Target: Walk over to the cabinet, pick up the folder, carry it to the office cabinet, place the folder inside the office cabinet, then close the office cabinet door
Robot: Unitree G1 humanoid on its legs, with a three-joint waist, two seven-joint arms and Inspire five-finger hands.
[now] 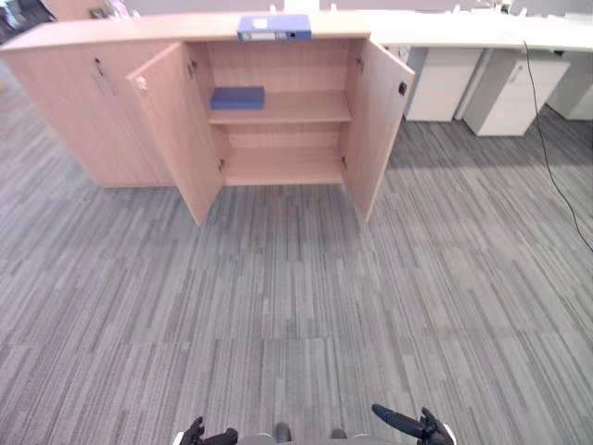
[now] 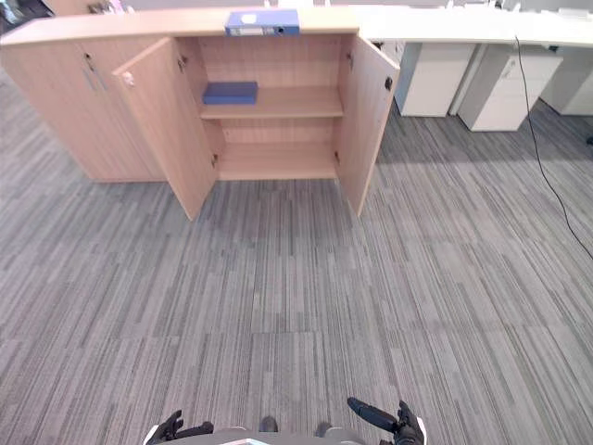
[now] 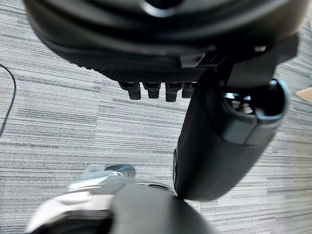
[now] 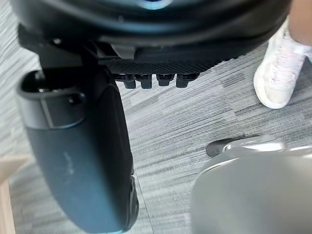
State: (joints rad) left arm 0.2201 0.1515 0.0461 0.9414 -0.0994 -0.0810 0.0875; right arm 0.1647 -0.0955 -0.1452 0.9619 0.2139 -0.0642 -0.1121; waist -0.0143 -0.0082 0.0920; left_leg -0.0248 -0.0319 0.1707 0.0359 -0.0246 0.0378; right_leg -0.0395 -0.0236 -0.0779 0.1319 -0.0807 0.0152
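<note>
Grey striped carpet (image 1: 296, 306) lies open up to the light wooden cabinet (image 1: 65, 111), whose two swung-out doors (image 1: 176, 130) flank the shelves (image 1: 296, 108), a flat blue book (image 1: 237, 97) on the upper.

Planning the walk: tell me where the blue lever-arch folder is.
Left eye view, top centre: the folder lies on the cabinet top, directly above the open compartment, whose upper shelf holds another blue item.

Grey striped carpet (image 1: 296, 306) lies below the fingers of the left hand (image 1: 199, 434) and the right hand (image 1: 422, 428), and a person's white shoe (image 4: 278, 73) stands on it past the right fingers. Well ahead of both sets of fingers stands a wooden cabinet (image 1: 120, 32), with a blue lever-arch folder (image 1: 274, 28) flat on its top and a thin blue folder (image 1: 237, 96) on its upper shelf (image 1: 306, 107). Further toward the right fingers' side, two white drawer pedestals (image 1: 443, 83) stand on the carpet under a white desk (image 1: 463, 32).
</note>
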